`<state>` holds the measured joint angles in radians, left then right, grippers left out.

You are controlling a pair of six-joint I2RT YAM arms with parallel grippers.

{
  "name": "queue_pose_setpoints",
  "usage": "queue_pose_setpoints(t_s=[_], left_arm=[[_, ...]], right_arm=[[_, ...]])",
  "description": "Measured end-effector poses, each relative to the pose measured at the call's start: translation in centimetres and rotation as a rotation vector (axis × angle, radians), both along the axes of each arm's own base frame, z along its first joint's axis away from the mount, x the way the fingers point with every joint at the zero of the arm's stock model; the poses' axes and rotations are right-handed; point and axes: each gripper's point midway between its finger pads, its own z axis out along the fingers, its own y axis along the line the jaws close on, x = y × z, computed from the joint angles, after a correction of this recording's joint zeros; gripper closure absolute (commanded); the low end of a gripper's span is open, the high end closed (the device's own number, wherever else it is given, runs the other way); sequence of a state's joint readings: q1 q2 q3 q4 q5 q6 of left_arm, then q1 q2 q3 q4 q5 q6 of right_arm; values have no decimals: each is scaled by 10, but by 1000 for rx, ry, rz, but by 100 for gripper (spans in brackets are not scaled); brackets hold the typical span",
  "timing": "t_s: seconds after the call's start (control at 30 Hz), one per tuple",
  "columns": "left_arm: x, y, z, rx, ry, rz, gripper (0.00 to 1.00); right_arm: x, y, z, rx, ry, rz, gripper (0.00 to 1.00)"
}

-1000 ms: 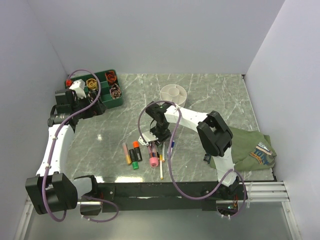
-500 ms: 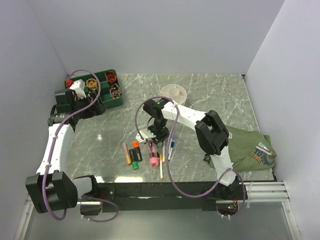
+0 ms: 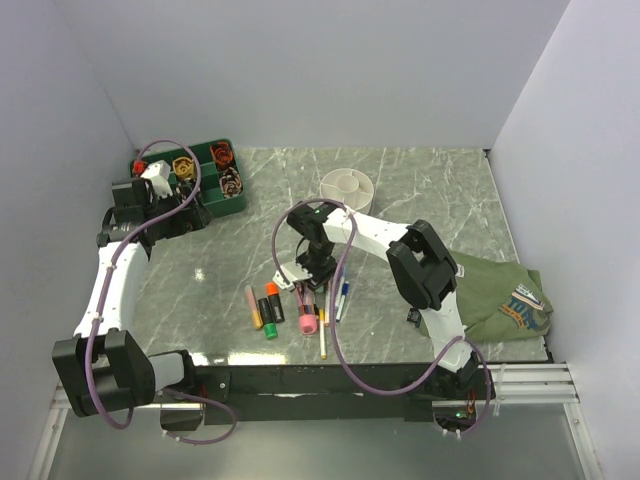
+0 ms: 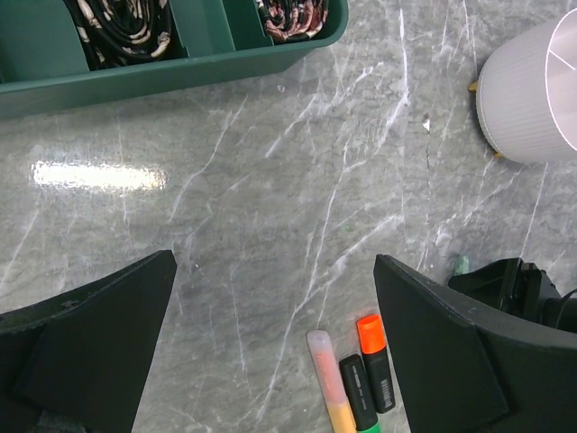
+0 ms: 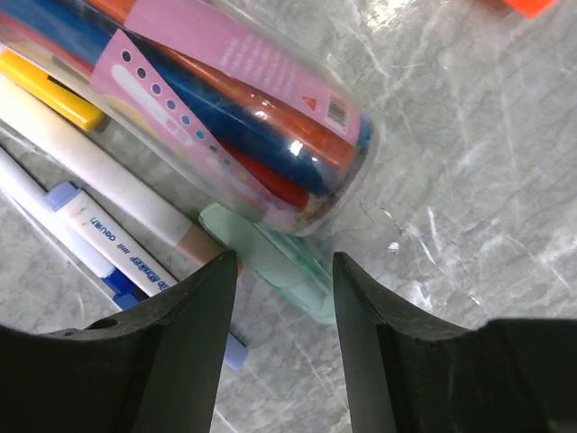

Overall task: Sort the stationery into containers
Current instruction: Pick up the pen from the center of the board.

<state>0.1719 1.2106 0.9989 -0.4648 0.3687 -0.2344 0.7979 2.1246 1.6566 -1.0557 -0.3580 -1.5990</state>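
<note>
Right pincer point(image 5: 284, 271) is hovering released, fingers straddling a green pen cap point(image 5: 261, 245) beside the pink pen pack point(image 5: 225, 108). Left pincer point(image 4: 275, 271) is gaping over the worktop point(image 4: 270, 162), grasping nothing.

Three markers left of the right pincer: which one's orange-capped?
The rightmost marker, black with its orange cap at the far end; the middle one is green-capped, the left one tan.

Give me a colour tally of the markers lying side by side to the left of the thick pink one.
Tan marker: 1
Orange-capped black marker: 1
Green-capped black marker: 1
Total: 3
</note>
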Motion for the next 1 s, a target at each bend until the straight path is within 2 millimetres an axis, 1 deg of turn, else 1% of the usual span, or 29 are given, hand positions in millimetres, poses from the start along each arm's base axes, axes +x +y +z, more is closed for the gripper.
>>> queue_pose_setpoints(t_s=[0.2,0.3,0.33,0.4,0.43,0.57,0.63,0.7,0.77,0.83,0.9,1.0], left_arm=[[3,1,-2,0,1,3,1],[3,2,-4,-1,6,3,0],[3,2,-4,-1,6,4,1],[3,2,-4,-1,6,4,1],[3,2,-4,-2,6,4,0],[4,1,-5,-11,12,5,1],[5,0,-7,-21,20,6,1],[9,0,-6,-27,21,1,1],[14,-1,-4,-34,16,-7,0],[21,-2,0,-39,2,-15,0],[28,-3,5,-51,-9,-27,1],[41,-6,10,-67,-24,-39,1]], right_arm=[[0,-4,-11,-12,-15,22,46],[2,-6,-11,-15,-20,24,57],[2,-7,-12,-17,-19,26,66],[2,-7,-12,-17,-19,27,75],[2,-8,-12,-20,-16,23,83],[4,-9,-10,-18,-13,1,92],[4,-13,-8,-29,-1,-25,94],[7,-18,-4,-35,8,-54,95],[15,-19,7,-23,13,-102,96],[27,-17,26,15,10,-174,97],[44,-13,53,84,11,-272,97],[78,-7,101,228,14,-456,98]])
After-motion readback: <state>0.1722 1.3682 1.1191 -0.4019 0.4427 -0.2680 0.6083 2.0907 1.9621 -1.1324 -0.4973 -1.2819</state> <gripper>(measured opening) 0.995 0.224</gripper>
